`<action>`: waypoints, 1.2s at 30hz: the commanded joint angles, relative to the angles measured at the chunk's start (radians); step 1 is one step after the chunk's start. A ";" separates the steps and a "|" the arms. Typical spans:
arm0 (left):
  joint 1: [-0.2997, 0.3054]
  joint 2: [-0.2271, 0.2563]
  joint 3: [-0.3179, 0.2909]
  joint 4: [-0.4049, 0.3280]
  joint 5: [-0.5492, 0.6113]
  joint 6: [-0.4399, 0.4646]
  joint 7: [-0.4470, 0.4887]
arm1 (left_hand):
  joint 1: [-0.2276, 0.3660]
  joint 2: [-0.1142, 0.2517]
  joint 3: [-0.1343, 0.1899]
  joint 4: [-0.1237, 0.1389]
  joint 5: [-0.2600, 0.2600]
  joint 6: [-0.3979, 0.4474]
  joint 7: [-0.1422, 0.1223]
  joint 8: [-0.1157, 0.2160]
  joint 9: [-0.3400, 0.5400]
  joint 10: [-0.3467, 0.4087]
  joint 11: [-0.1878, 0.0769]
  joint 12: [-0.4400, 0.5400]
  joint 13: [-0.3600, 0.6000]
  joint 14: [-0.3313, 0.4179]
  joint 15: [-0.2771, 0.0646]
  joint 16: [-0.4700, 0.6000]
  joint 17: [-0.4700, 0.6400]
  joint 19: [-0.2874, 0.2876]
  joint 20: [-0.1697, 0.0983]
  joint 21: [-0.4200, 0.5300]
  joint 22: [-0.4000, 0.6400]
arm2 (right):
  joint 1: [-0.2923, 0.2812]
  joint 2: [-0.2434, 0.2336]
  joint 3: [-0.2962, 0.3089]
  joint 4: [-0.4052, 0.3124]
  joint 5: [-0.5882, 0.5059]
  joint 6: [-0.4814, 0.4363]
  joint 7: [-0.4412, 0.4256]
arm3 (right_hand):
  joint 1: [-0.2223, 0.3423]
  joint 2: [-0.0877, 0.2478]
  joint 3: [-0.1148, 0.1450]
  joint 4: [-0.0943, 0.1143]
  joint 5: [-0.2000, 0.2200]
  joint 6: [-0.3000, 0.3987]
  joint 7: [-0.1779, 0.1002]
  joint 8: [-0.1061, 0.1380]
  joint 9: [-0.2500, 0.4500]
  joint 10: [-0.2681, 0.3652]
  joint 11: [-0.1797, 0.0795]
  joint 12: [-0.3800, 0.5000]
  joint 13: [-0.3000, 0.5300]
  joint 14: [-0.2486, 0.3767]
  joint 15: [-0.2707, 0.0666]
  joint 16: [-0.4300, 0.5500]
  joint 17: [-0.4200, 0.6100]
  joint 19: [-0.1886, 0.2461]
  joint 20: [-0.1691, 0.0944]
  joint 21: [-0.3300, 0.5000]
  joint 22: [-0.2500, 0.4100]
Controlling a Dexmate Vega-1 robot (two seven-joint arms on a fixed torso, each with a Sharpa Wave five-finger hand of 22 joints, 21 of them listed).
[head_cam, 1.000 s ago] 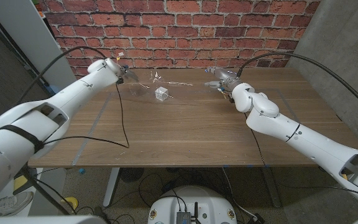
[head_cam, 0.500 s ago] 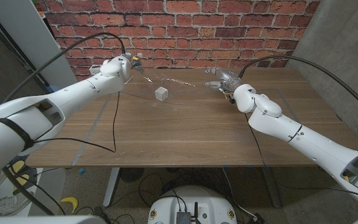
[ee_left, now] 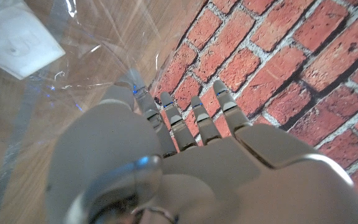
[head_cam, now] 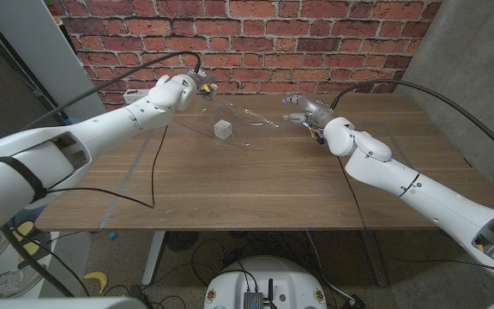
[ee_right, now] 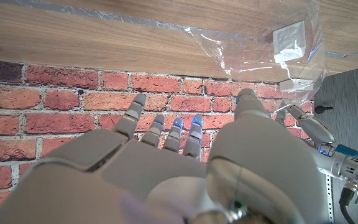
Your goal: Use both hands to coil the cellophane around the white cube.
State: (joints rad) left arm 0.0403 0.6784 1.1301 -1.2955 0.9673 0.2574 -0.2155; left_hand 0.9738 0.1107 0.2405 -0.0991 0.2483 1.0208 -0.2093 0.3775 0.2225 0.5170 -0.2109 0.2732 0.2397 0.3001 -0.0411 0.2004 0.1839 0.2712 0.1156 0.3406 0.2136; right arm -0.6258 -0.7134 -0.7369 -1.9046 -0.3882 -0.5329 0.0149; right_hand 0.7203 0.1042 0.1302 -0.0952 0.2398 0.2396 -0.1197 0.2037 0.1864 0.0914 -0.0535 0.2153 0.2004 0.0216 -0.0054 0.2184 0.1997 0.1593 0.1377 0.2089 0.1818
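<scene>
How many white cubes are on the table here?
1: the white cube sits toward the table's far edge, between the left hand and right hand, under the cellophane.

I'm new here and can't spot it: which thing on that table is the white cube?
Look at the far half of the wooden table, near the brick wall, between the two robot hands. The white cube sits there under a clear sheet of cellophane. It is the only small solid white block there.

Both arms reach far forward, raised
Right hand open, left hand pinches something, other fingers straight
</scene>
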 commanded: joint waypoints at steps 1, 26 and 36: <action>0.024 -0.010 -0.028 -0.020 0.124 -0.185 0.111 | 0.007 -0.008 -0.006 0.000 0.008 0.026 -0.015 0.000 0.001 0.013 0.000 0.004 0.003 0.004 -0.120 0.005 0.005 0.002 -0.007 0.005 0.002 | 0.011 0.000 -0.001 0.013 0.030 0.006 0.009 | 0.013 -0.005 0.001 -0.007 -0.003 0.005 0.000 0.005 0.002 0.008 -0.002 0.003 -0.001 0.008 -0.002 0.004 0.003 0.011 0.003 0.006 0.000; 0.076 -0.046 -0.054 0.026 0.192 -0.400 0.324 | 0.009 -0.014 -0.023 0.003 0.033 0.042 -0.015 -0.008 -0.012 0.055 -0.003 0.015 0.010 0.032 -0.140 0.015 0.008 0.012 -0.019 0.009 0.000 | 0.019 0.004 -0.003 0.022 0.043 -0.020 -0.030 | 0.021 -0.001 0.007 -0.017 -0.005 0.008 0.002 0.001 0.002 0.015 0.000 0.000 0.000 0.007 0.001 0.002 0.002 0.007 0.006 0.002 0.000; 0.089 -0.115 -0.041 0.146 0.138 -0.412 0.430 | 0.013 -0.010 -0.029 0.004 0.040 0.060 -0.014 -0.011 -0.018 0.082 -0.003 0.020 0.015 0.056 -0.152 0.022 0.008 0.037 -0.043 0.019 -0.003 | 0.024 0.000 -0.008 0.012 0.036 -0.040 -0.029 | 0.025 0.000 0.009 -0.021 -0.006 0.007 0.003 -0.001 0.002 0.011 0.000 -0.003 0.000 0.005 0.002 0.000 0.002 0.004 0.006 0.000 0.000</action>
State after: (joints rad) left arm 0.1129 0.6186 1.0805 -1.2436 1.1467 -0.1309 0.1149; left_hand 0.9817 0.1027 0.2130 -0.0938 0.2815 1.0526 -0.2058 0.3650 0.2043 0.5832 -0.2125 0.2849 0.2488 0.3397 -0.0412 0.2160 0.1886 0.2947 0.0848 0.3516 0.2090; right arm -0.6058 -0.7107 -0.7404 -1.8838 -0.3455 -0.5562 -0.0096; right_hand 0.7361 0.1015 0.1392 -0.1111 0.2398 0.2394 -0.1198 0.2037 0.1864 0.1021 -0.0537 0.2153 0.2005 0.0214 -0.0054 0.2184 0.2000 0.1591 0.1378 0.2089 0.1819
